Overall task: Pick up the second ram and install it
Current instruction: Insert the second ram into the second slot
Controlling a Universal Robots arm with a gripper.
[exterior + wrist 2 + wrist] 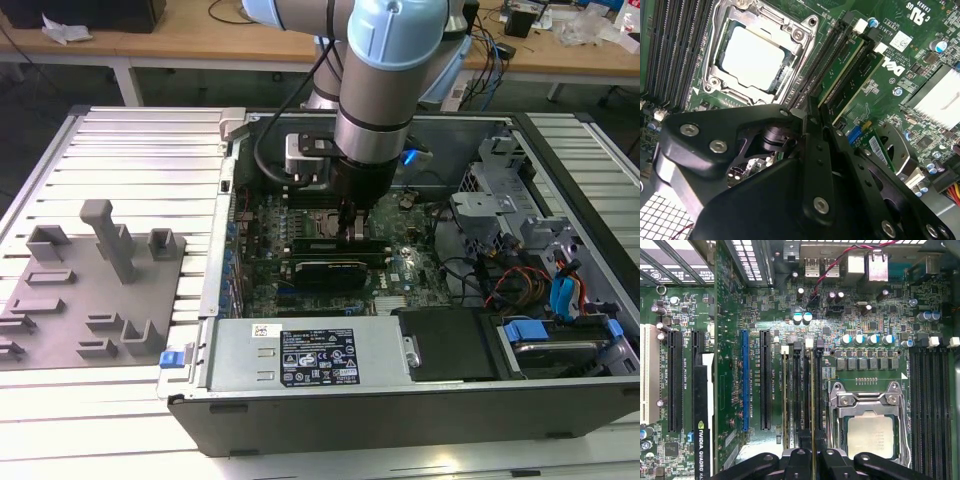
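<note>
Reaching down into an open computer case (400, 430), the robot arm holds its gripper (358, 225) low over the motherboard (765, 315). In both wrist views the gripper (813, 457) has its two black fingers drawn narrow, almost together, with a thin strip between them. That strip appears to be the second ram (813, 400), gripped by its upper edge.

The second ram stands on its long edge in a memory slot, directly under and ahead of the fingertips. Its long axis runs straight away from the gripper along the slot, in line with the gap between the fingers. Whether it is pressed fully home cannot be told.

Just to one side of the gripper lies the CPU socket (870, 430), with its metal frame and pale square chip. On the gripper's other side, one slot away, a first memory stick (785, 400) stands parallel to the held one. In the second wrist view the gripper (812, 107) points along the second ram (842, 65), with the first memory stick (862, 75) beside it and the CPU socket (755, 55) opposite.

By its look, the second ram is light, stiff and thin, a flat board that would not bend safely. Its faces carry small chips and its lower edge carries contacts, so it is likely fragile. The sound place to grip it is across the two flat faces near the middle of the top edge, so that any push goes evenly down into the slot.
</note>
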